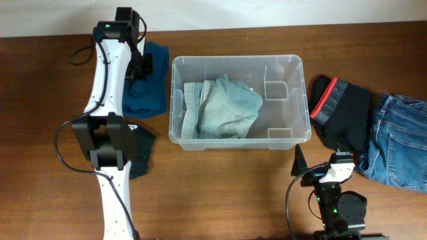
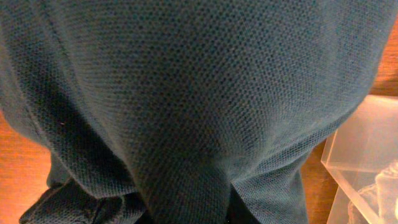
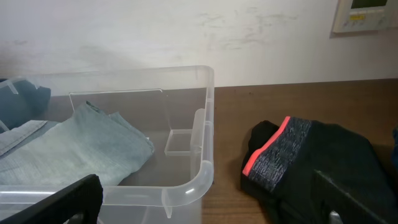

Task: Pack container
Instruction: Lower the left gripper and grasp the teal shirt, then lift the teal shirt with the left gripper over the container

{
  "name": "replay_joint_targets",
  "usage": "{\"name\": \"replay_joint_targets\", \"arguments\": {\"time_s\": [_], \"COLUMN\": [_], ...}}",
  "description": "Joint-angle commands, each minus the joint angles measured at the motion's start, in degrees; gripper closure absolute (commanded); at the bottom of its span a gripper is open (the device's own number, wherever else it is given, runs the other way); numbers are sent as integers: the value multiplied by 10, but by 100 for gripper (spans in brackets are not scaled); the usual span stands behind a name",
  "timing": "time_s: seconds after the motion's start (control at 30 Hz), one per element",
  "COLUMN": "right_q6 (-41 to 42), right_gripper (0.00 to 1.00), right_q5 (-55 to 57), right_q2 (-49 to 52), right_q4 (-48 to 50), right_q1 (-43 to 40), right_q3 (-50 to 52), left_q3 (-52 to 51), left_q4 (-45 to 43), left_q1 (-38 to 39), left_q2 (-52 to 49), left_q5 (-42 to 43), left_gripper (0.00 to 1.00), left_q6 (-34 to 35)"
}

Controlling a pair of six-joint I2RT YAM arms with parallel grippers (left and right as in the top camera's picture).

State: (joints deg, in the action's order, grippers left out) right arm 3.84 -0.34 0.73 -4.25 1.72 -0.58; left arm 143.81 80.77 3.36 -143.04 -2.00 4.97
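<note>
Clear, see-through rectangular plastic container (image 1: 233,59) with rounded corners and a thick rim: standing open in the middle of the brown wooden counter (image 1: 227,193), already holding a folded pale grey-green garment (image 1: 227,107) in its left half, right half bare. Probably light and fairly stiff, walls smooth and likely slippery, so best taken by the rim, or simply left in place and filled. Just beside its left wall, a dark teal knit garment (image 1: 150,90), soft and floppy, likely to sag and unfold if lifted by one edge; better pinched through a thick fold. Left hand (image 1: 139,67) pinching that garment. Right hand (image 1: 319,161) spread wide and empty, near the container's front right corner. Further right, a black garment (image 1: 343,107) with an orange-and-grey waistband, touching blue denim jeans (image 1: 400,140).
</note>
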Motion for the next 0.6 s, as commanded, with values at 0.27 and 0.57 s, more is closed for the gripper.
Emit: {"name": "replay_joint_targets", "arguments": {"time_s": [0.27,0.57], "right_q6": [-4,-4], "right_gripper": [2,2], "right_q5": [-5,-5], "right_q2": [-4,-4], "right_q4": [-3,-3], "right_q1": [2,2], "right_q3": [3,3], "left_q3": [188,327], "left_q4": [79,159], "left_q1": [-3,37], "left_q2": [7,10], "left_q5": [-47,46], "left_gripper": [99,99], "left_q6": [83,114]}}
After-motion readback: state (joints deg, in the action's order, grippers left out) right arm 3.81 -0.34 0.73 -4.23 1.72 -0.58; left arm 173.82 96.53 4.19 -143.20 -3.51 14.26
